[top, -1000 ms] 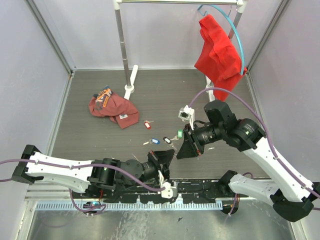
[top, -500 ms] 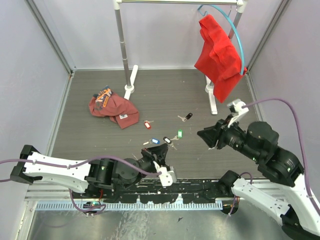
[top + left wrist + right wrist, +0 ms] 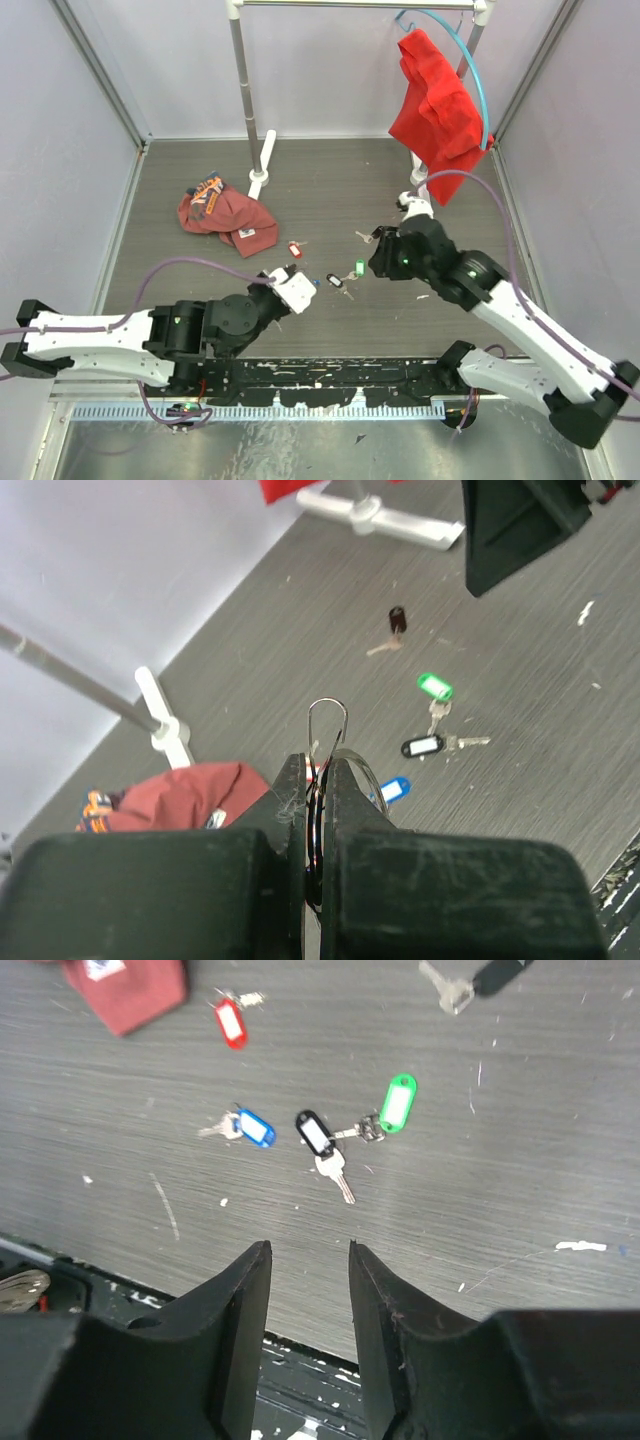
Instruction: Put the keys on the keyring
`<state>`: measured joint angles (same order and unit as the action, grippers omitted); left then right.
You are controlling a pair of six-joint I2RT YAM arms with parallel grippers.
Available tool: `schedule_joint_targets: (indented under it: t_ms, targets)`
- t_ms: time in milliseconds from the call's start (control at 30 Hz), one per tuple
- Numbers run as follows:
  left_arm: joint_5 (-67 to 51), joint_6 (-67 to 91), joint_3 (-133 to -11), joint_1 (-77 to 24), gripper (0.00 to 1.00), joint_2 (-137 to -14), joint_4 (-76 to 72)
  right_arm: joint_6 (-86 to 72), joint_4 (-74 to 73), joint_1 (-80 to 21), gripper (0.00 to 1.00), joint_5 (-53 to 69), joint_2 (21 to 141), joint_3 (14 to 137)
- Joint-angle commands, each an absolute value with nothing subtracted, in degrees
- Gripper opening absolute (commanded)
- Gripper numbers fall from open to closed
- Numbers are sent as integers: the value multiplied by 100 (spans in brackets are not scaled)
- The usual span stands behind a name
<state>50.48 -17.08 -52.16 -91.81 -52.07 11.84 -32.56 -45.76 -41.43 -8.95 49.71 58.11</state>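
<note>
Keyring (image 3: 328, 718) mostly hidden inside the clamped left pincer (image 3: 316, 768), only its loop poking out; right pincer (image 3: 307, 1252) gapes narrowly, empty, above the scattered keys (image 3: 318, 1136)

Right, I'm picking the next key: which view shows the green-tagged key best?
Right wrist: the green-tagged key lies large and unobstructed, tag and metal both clear. The left wrist view shows it smaller and farther off; the top view shows it tiny but whole.

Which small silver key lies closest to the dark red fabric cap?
The red-tagged key, alone beside the dark red fabric cap; the blue-tagged key, black-tagged key and green-tagged key cluster farther off.
</note>
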Motion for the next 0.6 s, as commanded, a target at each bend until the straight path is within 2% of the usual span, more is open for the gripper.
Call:
schedule_joint_targets:
  t_ms: [0, 167, 367, 467, 567]
  targets:
    - [4977, -443, -5300, -8585, 0, -5014, 1849, -3837, -3998, -4140, 42, -1058, 5684, 5584]
    - [4360, 181, -5009, -7797, 0, -4684, 1925, -3792, -3578, -4136, 39, -1182, 6855, 5441]
    - [4252, 218, -5020, -7724, 0, -4726, 2058, -2572, -3334, -4061, 39, -1006, 8232, 5755]
    - [4303, 350, -5268, -7730, 0, -4791, 2483, -3162, -3343, -3929, 41, -1435, 8523, 6018]
    - [4315, 498, -5432, -7728, 0, -4753, 2838, -4629, -3298, -3922, 42, -2124, 8718, 6158]
